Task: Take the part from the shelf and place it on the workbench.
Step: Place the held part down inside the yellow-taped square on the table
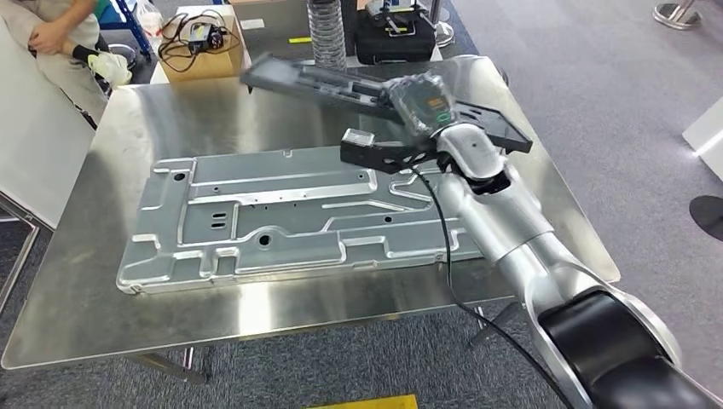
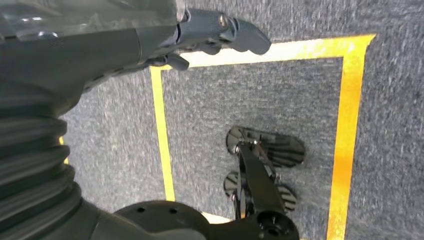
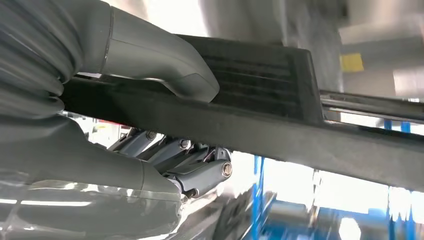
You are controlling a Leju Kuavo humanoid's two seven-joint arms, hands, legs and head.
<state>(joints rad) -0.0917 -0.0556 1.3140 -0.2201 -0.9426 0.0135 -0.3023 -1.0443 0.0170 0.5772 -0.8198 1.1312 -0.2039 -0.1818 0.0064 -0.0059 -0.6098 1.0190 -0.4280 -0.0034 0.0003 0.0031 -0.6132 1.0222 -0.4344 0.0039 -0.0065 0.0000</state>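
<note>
The part is a long black tray-like moulding [image 1: 307, 81] held slantwise over the far side of the steel workbench [image 1: 102, 281]. My right hand [image 1: 422, 102] grips it near its right half. In the right wrist view the thumb [image 3: 160, 60] lies on top of the black part [image 3: 280, 115] and the darker fingers [image 3: 200, 172] curl under it. My left hand [image 2: 220, 32] hangs over the floor with nothing in it, its fingers loosely apart.
A large silver stamped panel [image 1: 281, 217] covers the middle of the workbench. Behind the bench are a cardboard box [image 1: 200, 43], a ribbed hose [image 1: 326, 34] and a black case [image 1: 396, 38]. A person [image 1: 60, 34] sits at the far left. Yellow tape [image 2: 347, 125] marks the carpet.
</note>
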